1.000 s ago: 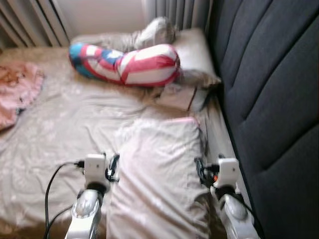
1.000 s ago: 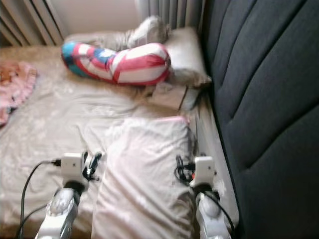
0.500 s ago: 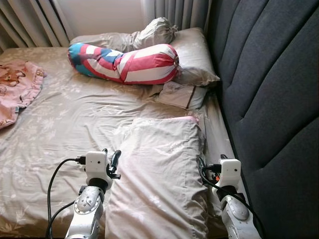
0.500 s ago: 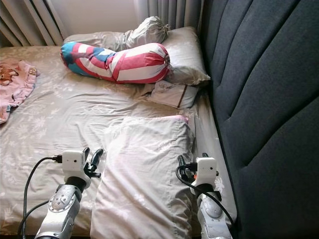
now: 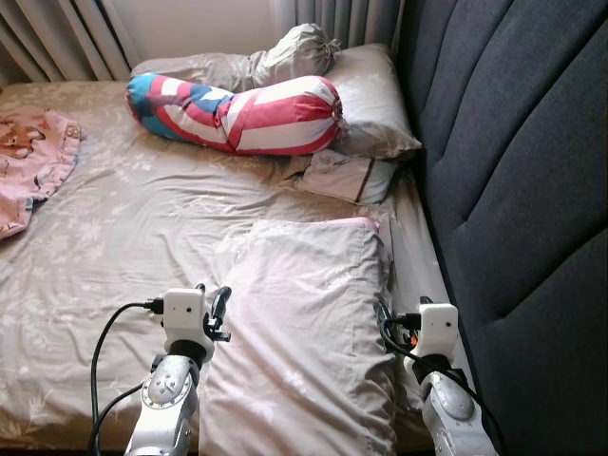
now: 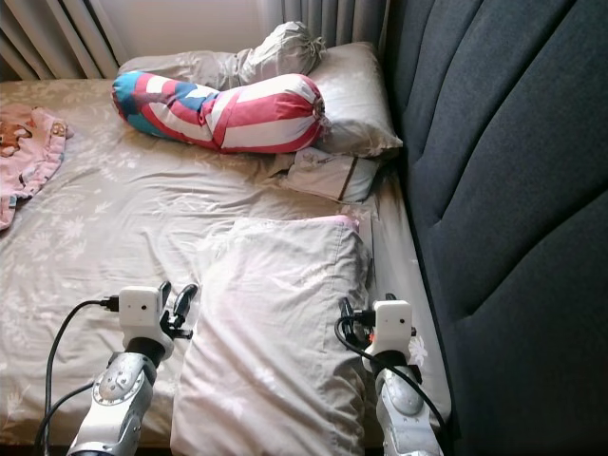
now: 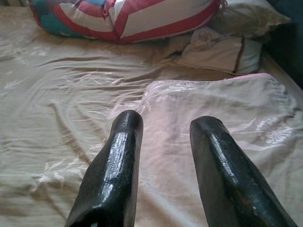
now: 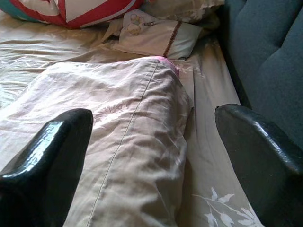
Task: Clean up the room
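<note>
Now, beige pillow [image 5: 304, 332] on bed [image 5: 123, 218], flanked by both open jaws

Item count, bed [image 5: 142, 218]:

- Beige pillows: 3. 1 large pillow [image 5: 304, 332] lies nearest the camera, 1 pillow [image 5: 375, 100] lies against the dark headboard [image 5: 513, 171], and 1 crumpled pillow [image 5: 237, 62] lies at the far edge.
- Striped red, white and blue bolster [image 5: 237, 112]: 1.
- Small folded cloth item [image 5: 347, 176] with a brown stripe: 1.
- Pink garment [image 5: 33, 166]: 1.
- Grippers: 2, the left gripper [image 5: 214, 309] and the right gripper [image 5: 385, 318].
</note>
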{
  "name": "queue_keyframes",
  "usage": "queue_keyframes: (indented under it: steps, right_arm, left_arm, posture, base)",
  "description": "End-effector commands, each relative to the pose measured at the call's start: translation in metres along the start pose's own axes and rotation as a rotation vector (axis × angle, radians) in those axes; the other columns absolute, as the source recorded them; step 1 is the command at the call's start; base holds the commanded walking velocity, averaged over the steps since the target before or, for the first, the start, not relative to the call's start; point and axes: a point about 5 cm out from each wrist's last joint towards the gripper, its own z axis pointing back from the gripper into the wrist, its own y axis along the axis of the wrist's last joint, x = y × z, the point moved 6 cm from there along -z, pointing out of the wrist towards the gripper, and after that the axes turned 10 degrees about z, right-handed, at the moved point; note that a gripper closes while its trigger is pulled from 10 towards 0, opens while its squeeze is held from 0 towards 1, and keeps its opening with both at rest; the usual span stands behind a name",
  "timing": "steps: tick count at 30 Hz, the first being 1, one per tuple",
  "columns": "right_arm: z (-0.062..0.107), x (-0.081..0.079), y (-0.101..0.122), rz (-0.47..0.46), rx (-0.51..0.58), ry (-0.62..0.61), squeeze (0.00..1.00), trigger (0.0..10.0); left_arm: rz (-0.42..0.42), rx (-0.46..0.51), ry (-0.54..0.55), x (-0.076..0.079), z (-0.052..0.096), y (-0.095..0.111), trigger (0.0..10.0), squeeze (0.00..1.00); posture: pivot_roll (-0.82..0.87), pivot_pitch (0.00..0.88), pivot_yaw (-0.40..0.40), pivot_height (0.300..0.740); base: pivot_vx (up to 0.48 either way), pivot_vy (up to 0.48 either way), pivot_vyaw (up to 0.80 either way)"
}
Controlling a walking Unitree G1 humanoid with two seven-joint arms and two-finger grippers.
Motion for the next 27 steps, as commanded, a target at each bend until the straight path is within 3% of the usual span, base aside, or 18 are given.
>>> queue_keyframes:
  steps: [1,8,15,23,27]
  right_arm:
    - [0.002,0.002,0.000,0.005,0.003,-0.004,0.00,10.0]
    - [0.002,0.002,-0.005,0.014,-0.031,-0.001,0.00,10.0]
    - [0.001,0.000,-0.003,0.014,-0.015,0.008,0.00,10.0]
    - [0.002,0.003,-0.003,0.011,-0.018,-0.003,0.00,10.0]
    - [-0.002,0.004,0.000,-0.006,-0.016,0.001,0.00,10.0]
  left_arm:
    - [0.012,-0.020,0.020,-0.004,0.003,-0.006,10.0,0.00]
    - [0.012,-0.021,0.023,-0.004,0.003,-0.007,10.0,0.00]
    - [0.016,-0.024,0.029,-0.005,0.003,-0.008,10.0,0.00]
    - [0.009,-0.028,0.032,-0.006,0.002,-0.008,10.0,0.00]
    - [0.023,-0.040,0.032,-0.005,-0.007,-0.005,10.0,0.00]
  posture:
    - [-0.14,0.124,0.004,0.695]
    - [-0.14,0.124,0.003,0.695]
    - [-0.14,0.124,0.003,0.650]
    - [-0.14,0.125,0.002,0.650]
    - [-0.14,0.128,0.001,0.650]
  base:
    - [0.000,0.000,0.00]
    - [0.000,0.000,0.00]
    - [0.000,0.000,0.00]
    - [0.000,0.000,0.00]
    - [0.000,0.000,0.00]
